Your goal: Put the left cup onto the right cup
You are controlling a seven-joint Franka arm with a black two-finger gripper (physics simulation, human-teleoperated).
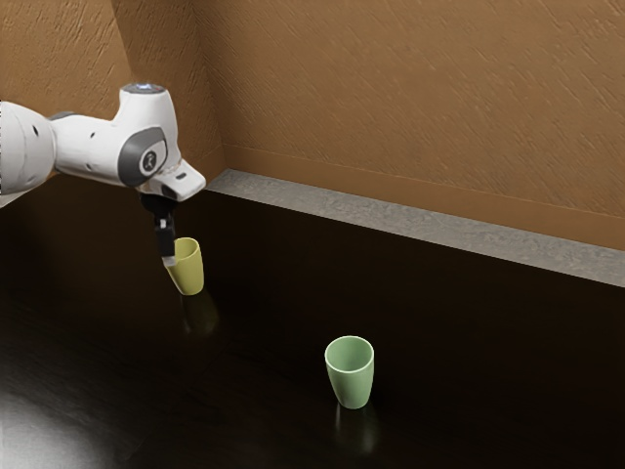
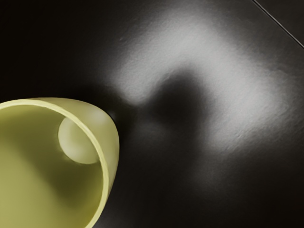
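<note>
A yellow-green cup (image 1: 187, 267) stands upright on the dark table, toward the exterior view's left. My gripper (image 1: 171, 259) comes down from above and is beside its rim, not yet gripping it. In the wrist view the same cup (image 2: 57, 161) sits right under my hand, with its open mouth and pale inner bottom facing the camera. A light green cup (image 1: 350, 371) stands upright on the table, well off toward the exterior view's right and nearer the front.
The glossy black tabletop (image 1: 459, 322) stretches between the two cups. A grey ledge (image 1: 420, 223) runs along the back under the brown wall. My hand's shadow (image 2: 183, 109) falls on the table beside the yellow-green cup.
</note>
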